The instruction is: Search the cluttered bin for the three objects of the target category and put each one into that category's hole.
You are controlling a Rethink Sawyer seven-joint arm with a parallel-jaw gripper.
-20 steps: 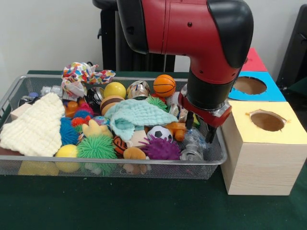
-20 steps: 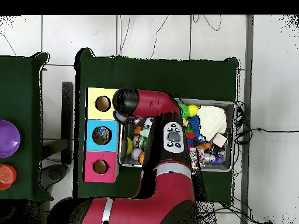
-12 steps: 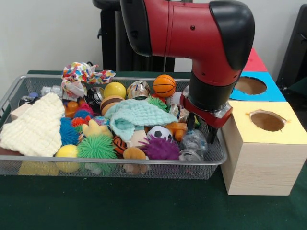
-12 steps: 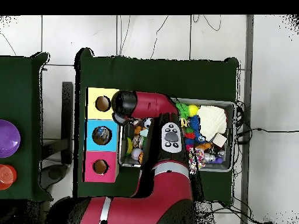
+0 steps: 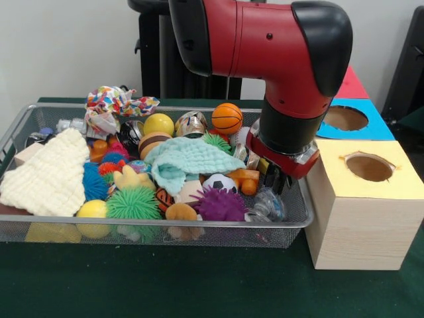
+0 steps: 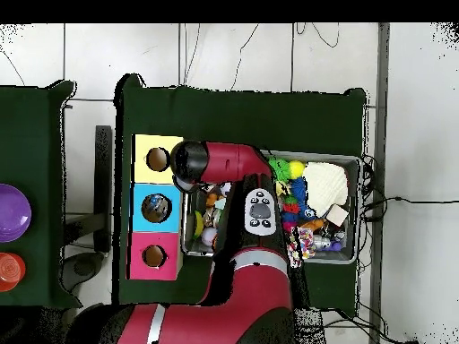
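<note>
Light was even and soft; the arm (image 5: 265, 40) showed faint glare, and shadows under the bin (image 5: 199, 232) were weak.

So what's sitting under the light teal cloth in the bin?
The teal cloth drapes over toys in the wire bin. A soccer ball and an orange toy show at its edge; whatever lies beneath its middle is covered.

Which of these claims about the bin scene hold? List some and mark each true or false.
1. The orange basketball lies at the back of the wire bin. True.
2. The hand hangs above the blue box's hole. False: it is low at the bin's end by the yellow-topped box.
3. The teal cloth lies on top of other toys. True.
4. The cream knit cloth lies beside the yellow-topped box. False: it is at the opposite end.
</note>
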